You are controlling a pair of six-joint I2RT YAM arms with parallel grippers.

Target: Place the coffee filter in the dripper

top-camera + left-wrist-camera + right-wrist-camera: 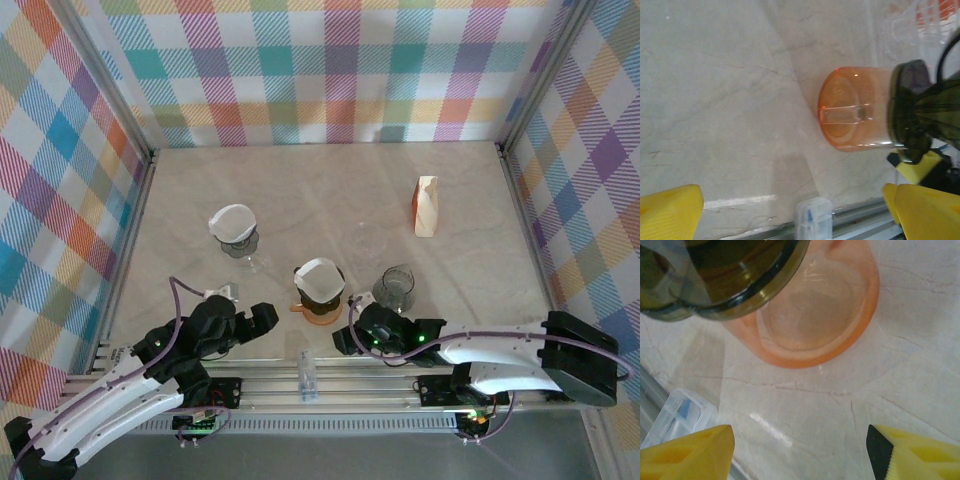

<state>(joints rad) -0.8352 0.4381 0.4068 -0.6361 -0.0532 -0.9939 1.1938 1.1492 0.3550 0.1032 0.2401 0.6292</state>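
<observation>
While the left end effector [262, 318] and right end effector [357, 328] stand released and empty, the coffee filter [319, 276] sits inside the dark dripper [322, 297], itself atop an orange cup [321, 317] on the surface [300, 190].

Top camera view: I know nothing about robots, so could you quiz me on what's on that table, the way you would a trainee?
1. True or false: the middle dripper, standing on the orange cup, has a white filter in it.
2. How many dark drippers on the table hold a white filter? A) one B) two C) three
3. Fill in: the left gripper and the right gripper both have their fingers ___, with nothing between them.

Key:
1. True.
2. B: the left dripper and the middle one hold filters. The glass container on the right is empty.
3. Open.
</observation>
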